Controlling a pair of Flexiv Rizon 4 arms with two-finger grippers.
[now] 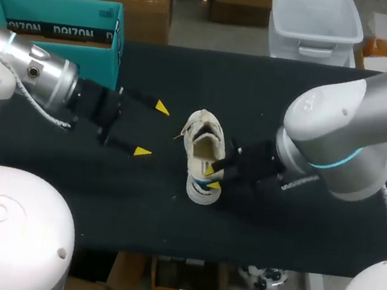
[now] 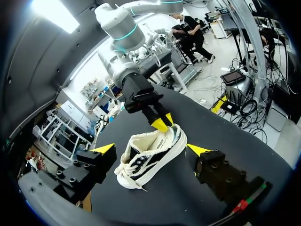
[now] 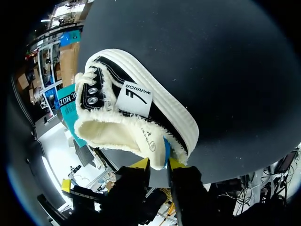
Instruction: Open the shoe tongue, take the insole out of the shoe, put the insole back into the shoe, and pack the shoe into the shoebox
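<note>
— Where does the shoe sit?

— Your black and cream low sneaker with the white sole and fleecy lining is in the middle of the black bench.

— And your right gripper?

— The right gripper has its 2 yellow tips drawn close together, around the insole at the sneaker's heel end.

— Your left gripper?

— The left gripper is spread wide, holding nothing. It hangs just beside the sneaker, toward the bench's left edge, not touching it.

— The box?

— Your teal cardboard shoebox stands open at the far left corner of the bench, well apart from the sneaker.
</note>
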